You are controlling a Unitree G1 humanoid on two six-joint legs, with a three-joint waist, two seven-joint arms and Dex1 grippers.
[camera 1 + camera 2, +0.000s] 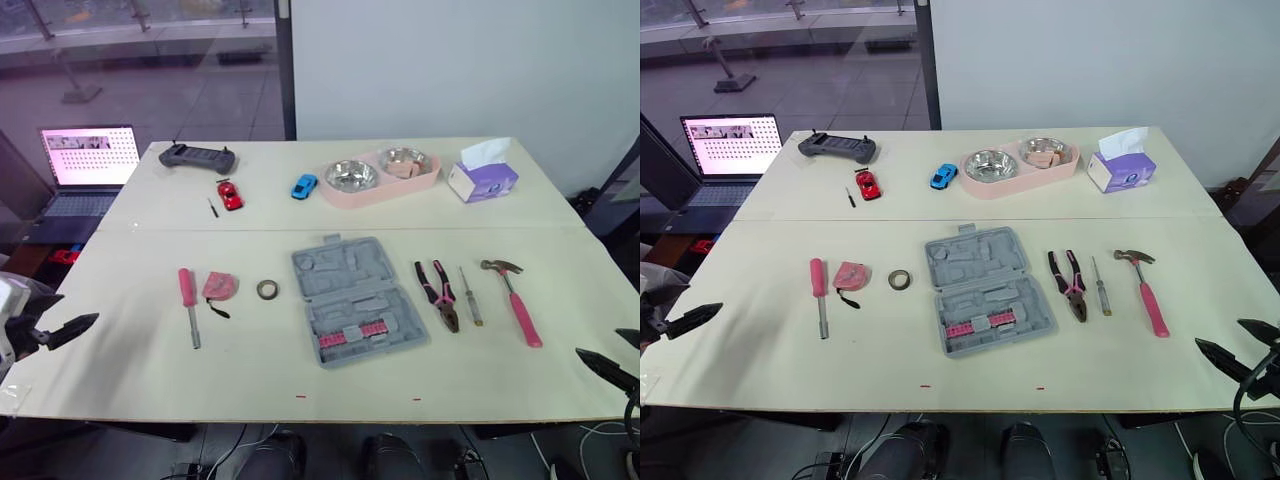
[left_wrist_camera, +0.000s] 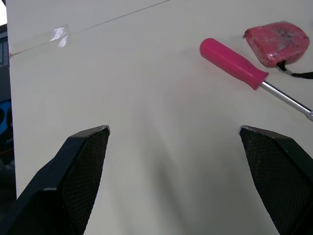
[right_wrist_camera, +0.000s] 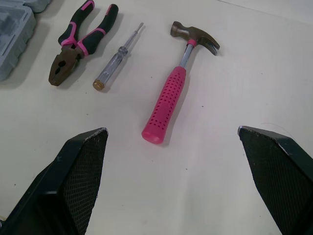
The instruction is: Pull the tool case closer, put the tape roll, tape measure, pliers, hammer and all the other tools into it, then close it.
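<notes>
Left end effector (image 2: 173, 131) and right end effector (image 3: 171, 129) spread wide, empty, over near surface (image 1: 150, 360) corners; grey tool case (image 1: 355, 298) lies open mid-surface, tape roll (image 1: 267, 289), tape measure (image 1: 220, 286) left, pliers (image 1: 438, 292), hammer (image 1: 512, 298) right.

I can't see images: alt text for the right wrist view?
The open right gripper hovers over a table with a pink-handled hammer, a screwdriver, pliers and a corner of the grey tool case.
</notes>
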